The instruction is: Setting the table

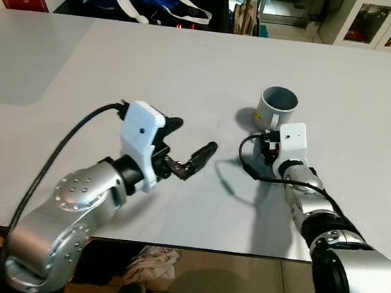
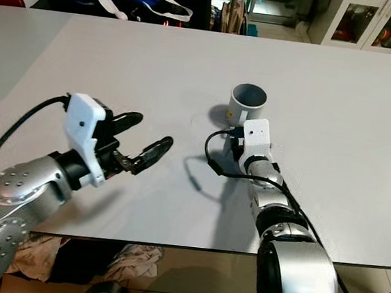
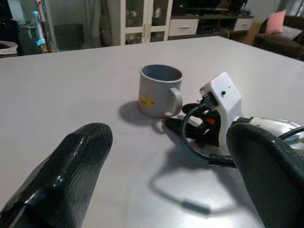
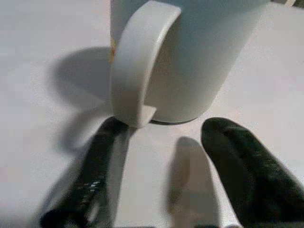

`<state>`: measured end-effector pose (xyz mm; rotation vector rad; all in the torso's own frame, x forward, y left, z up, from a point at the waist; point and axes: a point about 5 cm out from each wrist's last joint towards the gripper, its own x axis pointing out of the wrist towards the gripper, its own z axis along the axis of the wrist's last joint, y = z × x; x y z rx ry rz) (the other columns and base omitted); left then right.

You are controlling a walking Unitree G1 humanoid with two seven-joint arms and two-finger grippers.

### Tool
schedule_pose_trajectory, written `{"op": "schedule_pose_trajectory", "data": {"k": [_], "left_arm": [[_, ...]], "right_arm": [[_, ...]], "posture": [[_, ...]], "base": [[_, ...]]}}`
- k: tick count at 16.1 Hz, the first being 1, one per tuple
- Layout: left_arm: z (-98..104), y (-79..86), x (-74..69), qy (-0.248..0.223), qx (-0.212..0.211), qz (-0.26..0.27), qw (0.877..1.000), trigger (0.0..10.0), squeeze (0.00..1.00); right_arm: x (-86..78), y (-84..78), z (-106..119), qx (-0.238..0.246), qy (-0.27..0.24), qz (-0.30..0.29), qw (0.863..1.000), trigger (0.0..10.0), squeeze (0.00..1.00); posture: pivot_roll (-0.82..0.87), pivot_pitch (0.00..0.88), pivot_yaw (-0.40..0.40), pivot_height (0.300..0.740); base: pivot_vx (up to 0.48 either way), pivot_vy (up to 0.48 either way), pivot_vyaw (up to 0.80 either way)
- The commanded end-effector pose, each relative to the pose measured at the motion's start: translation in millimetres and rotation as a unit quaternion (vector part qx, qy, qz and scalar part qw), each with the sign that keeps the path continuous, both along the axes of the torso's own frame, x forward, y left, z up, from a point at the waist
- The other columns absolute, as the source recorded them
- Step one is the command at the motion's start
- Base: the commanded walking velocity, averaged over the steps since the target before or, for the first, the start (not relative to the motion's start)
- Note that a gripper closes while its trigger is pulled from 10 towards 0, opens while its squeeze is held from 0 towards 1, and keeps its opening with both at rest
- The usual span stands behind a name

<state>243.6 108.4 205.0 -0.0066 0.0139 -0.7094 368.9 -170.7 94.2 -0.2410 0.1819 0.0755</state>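
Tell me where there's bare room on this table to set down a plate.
Most of the table is bare: the whole stretch left of the mug, and the strip to its right. It is crowded only near the mug, where the right gripper sits open at its handle, and around the left gripper.

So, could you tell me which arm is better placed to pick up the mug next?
The right. The right gripper sits directly before the mug, fingers open, facing its handle. The left gripper is open too, but hovers over bare table, well off to the mug's left.
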Motion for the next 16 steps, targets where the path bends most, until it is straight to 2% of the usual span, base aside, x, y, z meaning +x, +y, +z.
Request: {"op": "schedule_pose_trajectory", "data": {"k": [1, 2, 3, 5, 13, 16], "left_arm": [[1.7, -1.3, 1.1, -0.006, -0.001, 0.000, 1.000, 10.0, 0.00], [1.7, -1.6, 1.4, -0.006, -0.002, -0.001, 1.000, 10.0, 0.00], [1.6, -2.1, 1.6, -0.006, -0.003, -0.001, 1.000, 10.0, 0.00], [1.5, -3.4, 2.6, -0.005, -0.007, -0.003, 1.000, 10.0, 0.00], [2.0, -5.6, 4.1, -0.007, -0.012, -0.007, 1.000, 10.0, 0.00], [1.3, -5.4, 4.5, -0.006, -0.011, -0.007, 1.000, 10.0, 0.00]], "right_arm": [[-5.2, -11.7, -8.5, -0.018, 0.019, -0.020, 0.999, 10.0, 1.00], [-5.5, -12.6, -8.7, -0.017, 0.019, -0.018, 1.000, 10.0, 1.00], [-6.0, -15.2, -9.0, -0.019, 0.020, -0.021, 0.999, 10.0, 0.00], [-7.5, -23.8, -9.9, -0.029, 0.023, -0.038, 0.999, 10.0, 0.00], [-10.1, -38.5, -10.6, -0.053, 0.028, -0.058, 0.996, 10.0, 0.00], [-9.8, -38.2, -10.0, -0.052, 0.025, -0.059, 0.997, 10.0, 0.00]], "posture": [[0.15, 0.054, 0.013, 0.727], [0.14, 0.054, 0.013, 0.727], [0.14, 0.053, 0.013, 0.727], [0.13, 0.052, 0.013, 0.727], [0.13, 0.059, 0.019, 0.727], [0.13, 0.063, 0.019, 0.727]], "base": [[0.000, 0.000, 0.00], [0.000, 0.000, 0.00], [0.000, 0.000, 0.00], [0.000, 0.000, 0.00], [0.000, 0.000, 0.00], [0.000, 0.000, 0.00]]}}
